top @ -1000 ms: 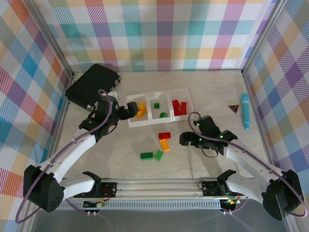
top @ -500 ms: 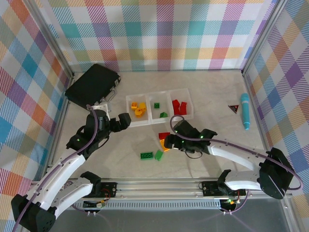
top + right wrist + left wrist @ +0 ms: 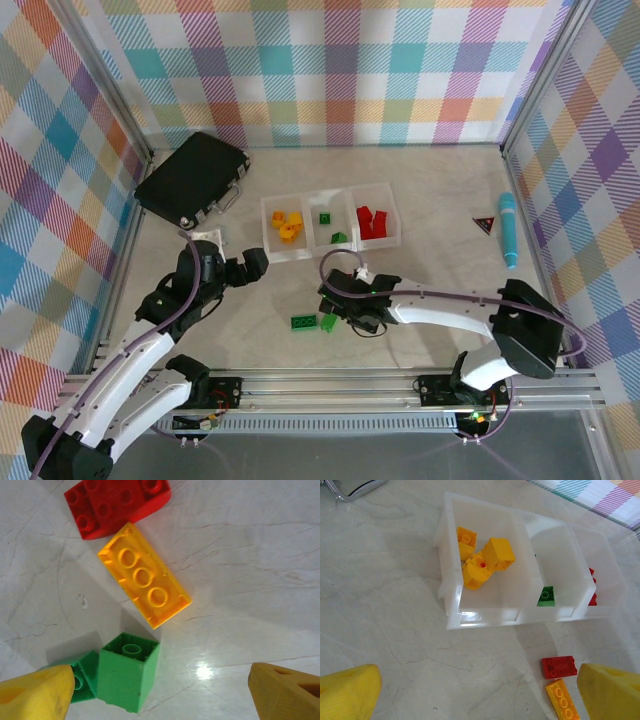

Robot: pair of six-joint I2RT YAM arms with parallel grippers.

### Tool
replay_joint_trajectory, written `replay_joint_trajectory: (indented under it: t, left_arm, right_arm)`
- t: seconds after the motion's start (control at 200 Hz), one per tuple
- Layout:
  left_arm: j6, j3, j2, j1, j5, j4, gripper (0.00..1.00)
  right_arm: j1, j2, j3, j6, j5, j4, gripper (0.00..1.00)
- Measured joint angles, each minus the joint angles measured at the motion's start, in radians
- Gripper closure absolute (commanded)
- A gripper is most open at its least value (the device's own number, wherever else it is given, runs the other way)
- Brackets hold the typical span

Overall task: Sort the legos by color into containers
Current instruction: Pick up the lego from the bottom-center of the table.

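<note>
The containers (image 3: 330,245) are a row of three whitish bins at mid-table. Yellow legos (image 3: 480,560) lie in the left bin, two green ones (image 3: 546,596) in the middle and red ones (image 3: 372,222) in the right. Loose on the table are a red brick (image 3: 115,502), an orange brick (image 3: 145,575) and two green bricks (image 3: 127,677), (image 3: 303,322). My right gripper (image 3: 160,695) hovers open low over them, the taller green brick just inside its left finger. My left gripper (image 3: 477,700) is open and empty, near-left of the bins.
A black hard case (image 3: 193,178) lies at the back left. A blue pen (image 3: 509,228) and a small dark triangle (image 3: 484,223) sit at the right. Plaid walls close in the table on three sides.
My right arm has swung left from the right side to over the loose bricks. My left gripper has drawn back from the yellow bin toward the near left.
</note>
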Motion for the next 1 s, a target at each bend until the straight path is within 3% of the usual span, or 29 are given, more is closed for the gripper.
replay_joint_trajectory:
  t: [0.395,0.665,0.79,0.87,1.005]
  left_arm:
    - [0.013,-0.001,-0.016,0.000,0.000,-0.001,0.00]
    - [0.024,-0.008,-0.007,0.000,0.000,0.000,0.00]
    - [0.024,-0.018,-0.004,0.000,0.000,0.000,0.00]
    - [0.024,-0.019,-0.003,0.000,0.000,0.000,0.00]
    - [0.024,-0.019,-0.003,0.000,0.000,0.000,0.00]
  right_arm:
    - [0.071,0.181,0.086,0.143,0.029,-0.016,0.19]
    - [0.084,0.222,0.086,0.193,0.029,-0.016,0.34]
    - [0.084,0.222,0.086,0.204,0.030,-0.016,0.37]
    - [0.084,0.222,0.086,0.209,0.031,-0.016,0.43]
    - [0.084,0.222,0.086,0.214,0.039,-0.017,0.62]
